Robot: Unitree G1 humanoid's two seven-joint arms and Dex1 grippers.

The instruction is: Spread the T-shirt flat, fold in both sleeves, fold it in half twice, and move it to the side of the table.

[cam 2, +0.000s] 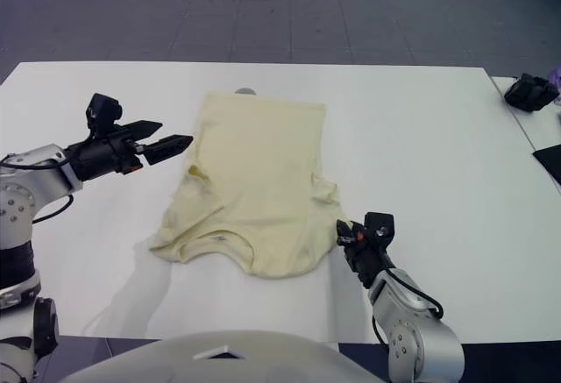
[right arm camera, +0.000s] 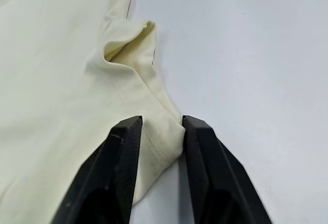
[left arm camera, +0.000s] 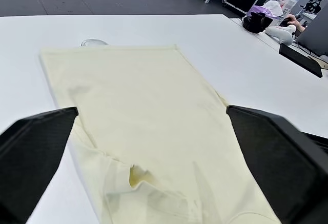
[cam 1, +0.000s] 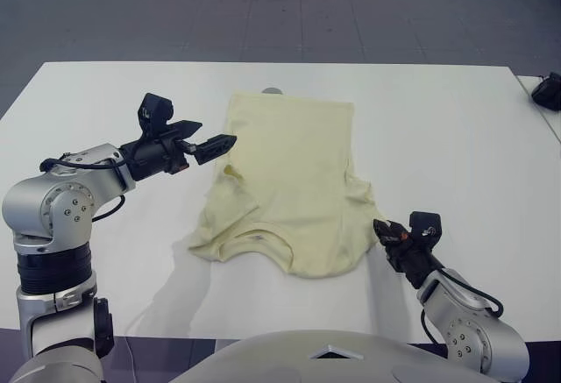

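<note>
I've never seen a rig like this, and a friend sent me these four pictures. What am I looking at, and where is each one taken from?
This is a humanoid robot with two arms, each ending in a two-fingered gripper. The two wide pictures come from cameras in its head, looking down over its arms. The other two come from cameras on its wrists, looking out between the black fingers. On the white table lies a pale yellow T-shirt, collar toward the robot. The left gripper hovers open above the shirt's left edge, holding nothing. The right gripper is down at the shirt's near right corner, closing, with that corner of cloth lying between its fingers.
</note>
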